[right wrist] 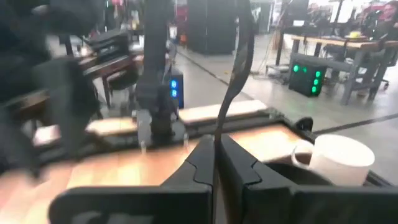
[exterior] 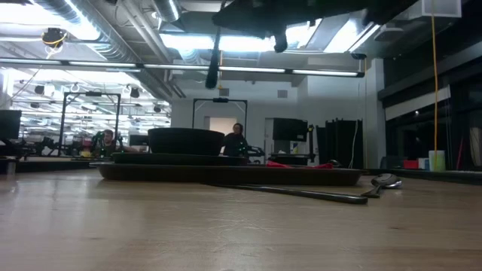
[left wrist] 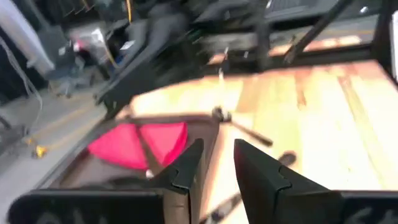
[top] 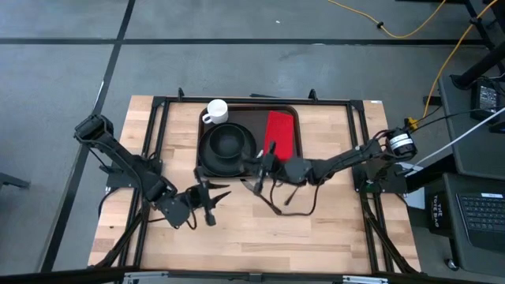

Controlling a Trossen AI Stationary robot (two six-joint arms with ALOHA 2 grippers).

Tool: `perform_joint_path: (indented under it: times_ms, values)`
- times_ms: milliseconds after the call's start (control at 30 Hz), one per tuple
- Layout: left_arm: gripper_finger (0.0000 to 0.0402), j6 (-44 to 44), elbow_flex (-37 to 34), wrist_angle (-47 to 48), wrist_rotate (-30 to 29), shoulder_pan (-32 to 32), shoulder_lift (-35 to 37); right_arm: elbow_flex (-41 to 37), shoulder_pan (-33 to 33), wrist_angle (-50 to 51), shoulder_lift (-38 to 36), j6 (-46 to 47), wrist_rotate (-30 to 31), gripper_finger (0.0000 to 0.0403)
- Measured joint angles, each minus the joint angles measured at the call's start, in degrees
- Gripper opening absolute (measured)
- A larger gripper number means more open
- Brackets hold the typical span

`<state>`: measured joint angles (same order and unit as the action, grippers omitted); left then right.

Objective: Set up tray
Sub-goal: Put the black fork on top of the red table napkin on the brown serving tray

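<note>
Toward the far middle of the table sits the tray (top: 246, 116), and it's loaded already: a black plate with a bowl (top: 227, 144) on it, a white mug (top: 215, 111) at the far left corner, and a red napkin (top: 279, 132) on the right half. Just off the tray's near edge, the right gripper (top: 262, 163) is pinching a utensil (right wrist: 233, 81) upright by its handle, probably so it can be laid beside the napkin. 2 more utensils (exterior: 331, 195) lie on the wood nearby. The left gripper (top: 207, 200) hangs close by, fingers narrowly apart and holding nothing.
</note>
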<state>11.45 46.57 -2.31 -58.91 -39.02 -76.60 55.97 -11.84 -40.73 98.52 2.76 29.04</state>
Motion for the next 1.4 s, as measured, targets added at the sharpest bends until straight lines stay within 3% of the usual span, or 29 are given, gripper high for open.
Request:
perform_joint_path:
  times_ms: [300,600,733,1000,1200,1400]
  values:
    - [0.0037,8.94,-5.26,2.71,-1.52,-2.85,0.29,0.0,-7.66,10.28,-3.08,-1.07,9.64,0.0008]
    - [0.0002,15.61,-13.52,2.02,0.29,-1.51,7.28,0.0,-5.75,34.14,-15.26,7.51,6.26,0.0008]
    - [0.0002,14.43,-18.49,-1.14,3.59,2.05,11.31,-0.02,-2.66,37.44,-17.51,8.72,4.79,0.0008]
    - [0.0001,-0.76,-26.41,-11.84,20.71,11.76,21.17,-4.82,8.79,32.51,-17.09,9.52,-8.98,0.0008]
    - [0.0002,-4.71,-28.94,-12.96,22.24,16.59,26.53,-8.34,16.56,28.03,-17.1,12.07,-17.11,0.0008]
    - [0.0002,-7.22,-29.16,-13.21,22.96,17.94,28.5,-4.32,22.62,32.75,-21.97,13.46,-24.71,0.0008]
